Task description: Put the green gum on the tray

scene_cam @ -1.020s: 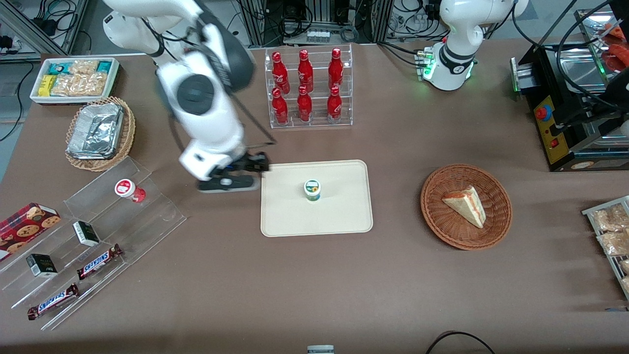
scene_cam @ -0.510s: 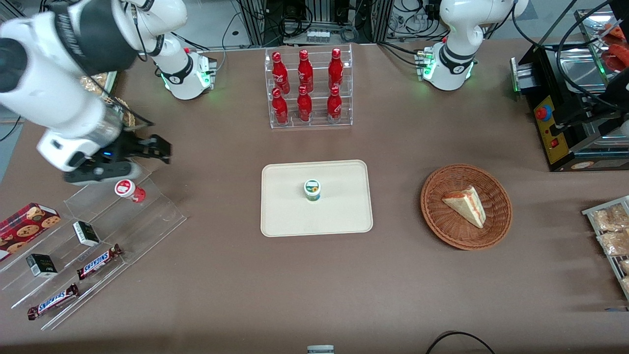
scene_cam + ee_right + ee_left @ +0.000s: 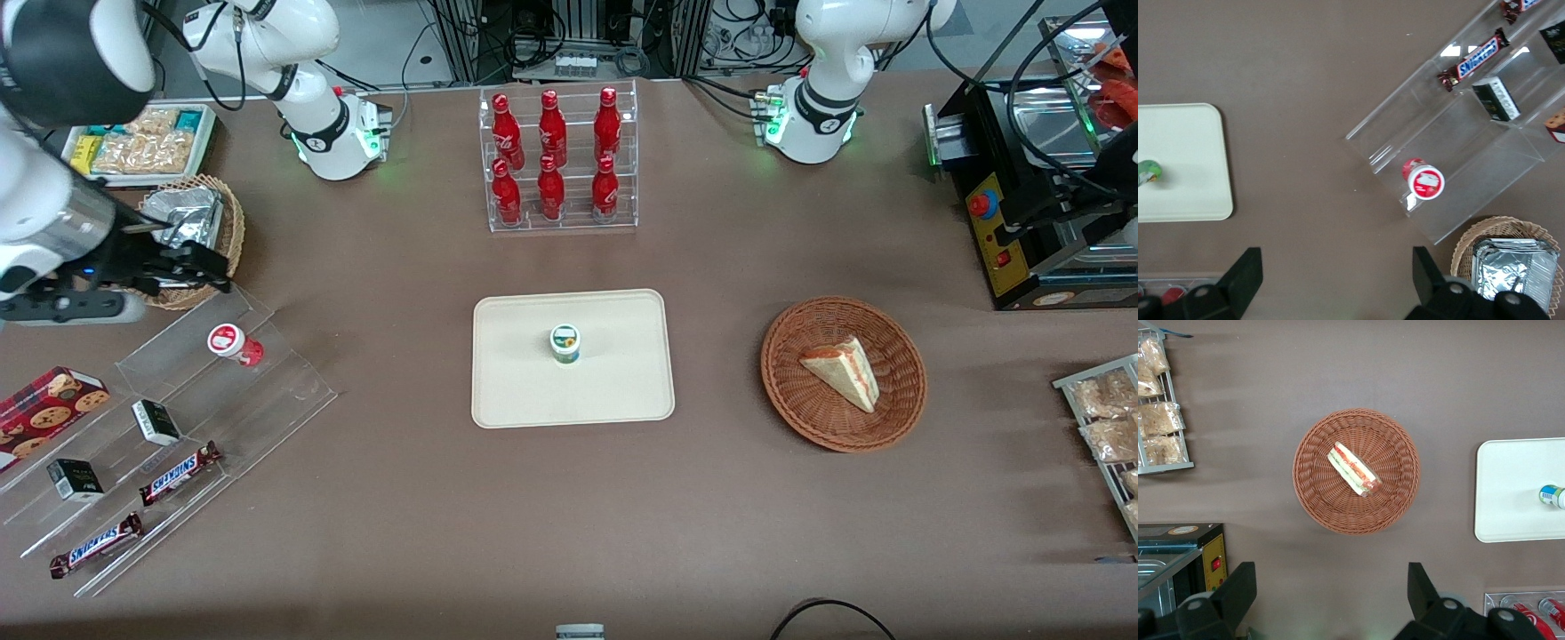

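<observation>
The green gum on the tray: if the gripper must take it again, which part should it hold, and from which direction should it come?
Probably the green body just under the white lid, coming straight down. The green gum stands upright near the middle of the tray, with nothing beside it, so its round sides are free for both fingers. The gripper is open, above the table near the foil-filled basket.

Hand (image 3: 191, 267) now away from the tray (image 3: 622, 400), high near the foil basket (image 3: 233, 233)
</observation>
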Tool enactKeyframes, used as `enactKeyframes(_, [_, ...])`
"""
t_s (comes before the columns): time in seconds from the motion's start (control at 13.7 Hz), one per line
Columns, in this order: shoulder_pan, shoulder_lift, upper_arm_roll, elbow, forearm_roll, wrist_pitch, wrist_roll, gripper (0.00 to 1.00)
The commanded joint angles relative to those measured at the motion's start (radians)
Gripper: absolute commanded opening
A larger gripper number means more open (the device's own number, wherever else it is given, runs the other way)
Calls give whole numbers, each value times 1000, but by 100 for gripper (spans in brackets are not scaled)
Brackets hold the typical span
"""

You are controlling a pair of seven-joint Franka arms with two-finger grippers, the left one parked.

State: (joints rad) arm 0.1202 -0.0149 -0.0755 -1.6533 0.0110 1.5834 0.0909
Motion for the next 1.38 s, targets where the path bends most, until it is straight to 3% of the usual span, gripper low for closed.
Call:
enactKeyframes(0.0, [-49,-16,8,4,14,-22,-11,100])
enactKeyframes(0.44, [-62,-33,8,4,6,-57,-33,100])
enactKeyframes(0.95, [-160,-34,-3,0,7,-68,-195,100])
enactKeyframes(1.31, [-186,-28,-1,7,15,-62,-204,100])
